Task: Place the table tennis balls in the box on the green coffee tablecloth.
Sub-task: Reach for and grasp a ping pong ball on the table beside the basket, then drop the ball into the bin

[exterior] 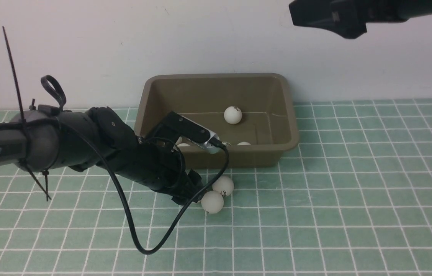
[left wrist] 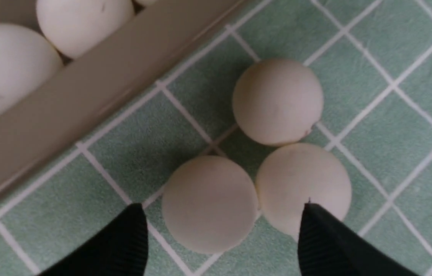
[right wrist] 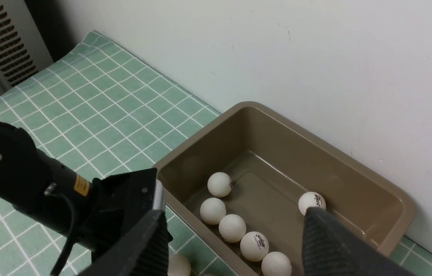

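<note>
Small white plastic table tennis balls (left wrist: 277,101): expect light, stiff, slick, roll-prone. Left gripper (left wrist: 221,209) apart, straddling one beside olive-brown plastic box (exterior: 246,157) front wall; pinch across centre. Right gripper (right wrist: 235,212) apart, empty.

We find the box (exterior: 239,159) on the green coffee tablecloth (exterior: 354,191), its back against the wall (exterior: 216,38). Six table tennis balls (right wrist: 232,228) lie in it: five in a row along its near side, one farther back. Just before the box, three more balls (left wrist: 277,101) touch in a cluster
</note>
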You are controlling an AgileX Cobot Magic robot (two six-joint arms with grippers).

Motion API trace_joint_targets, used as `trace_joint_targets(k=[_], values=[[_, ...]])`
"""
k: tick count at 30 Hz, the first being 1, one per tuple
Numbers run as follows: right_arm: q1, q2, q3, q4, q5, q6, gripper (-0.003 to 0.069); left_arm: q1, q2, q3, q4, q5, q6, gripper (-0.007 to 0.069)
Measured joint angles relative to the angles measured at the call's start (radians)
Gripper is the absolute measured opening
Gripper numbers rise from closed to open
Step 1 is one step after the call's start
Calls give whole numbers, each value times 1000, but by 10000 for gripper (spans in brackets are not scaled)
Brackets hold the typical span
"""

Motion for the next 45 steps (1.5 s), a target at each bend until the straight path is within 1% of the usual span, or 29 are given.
trace_joint_targets(k=[5,7,8,11,12,13,17,19,20,21,22,23,24,26,29,31,34,36,38,40,42,45], values=[[0,0,0,0,0,0,430,-2,48,0,-35,-32,22,479],[0,0,0,0,0,0,430,-2,60,0,-53,-48,40,465],[0,0,0,0,0,0,430,-2,63,0,-60,-54,45,446],[0,0,0,0,0,0,430,-2,64,0,-78,-56,57,301],[0,0,0,0,0,0,430,-2,62,0,-79,-50,61,283],[0,0,0,0,0,0,430,-3,62,0,-79,-49,62,284],[0,0,0,0,-2,0,430,-3,-7,0,-104,66,122,293],[0,0,0,0,-4,-1,430,-3,-43,0,-136,108,153,293],[0,0,0,0,-6,-2,430,-3,-66,0,-169,131,188,293],[0,0,0,0,-6,-4,430,-3,-94,0,-200,142,230,293],[0,0,0,0,-6,-7,430,-3,-133,0,-292,143,300,293],[0,0,0,0,-6,-8,430,-3,-141,0,-303,137,334,293],[0,0,0,0,-6,-10,430,-3,-157,0,-363,115,394,293],[0,0,0,0,-5,-13,430,-3,-172,0,-488,31,516,293],[0,0,0,0,7,-14,430,-1,-161,0,-641,-106,671,293],[0,0,0,0,20,-15,430,9,-122,-5,-778,-182,858,293],[0,0,0,0,21,-16,430,21,-70,-30,-889,-203,1006,297],[0,0,0,1,25,-16,430,23,-41,-44,-920,-203,1068,329],[0,0,0,1,27,-16,430,23,-24,-47,-931,-203,1092,405],[0,0,0,1,28,-16,430,23,-30,-47,-936,-203,1079,454],[0,0,0,1,30,-16,430,23,-62,-39,-939,-214,1041,472],[0,0,0,1,32,-16,430,24,-168,16,-942,-238,982,465]])
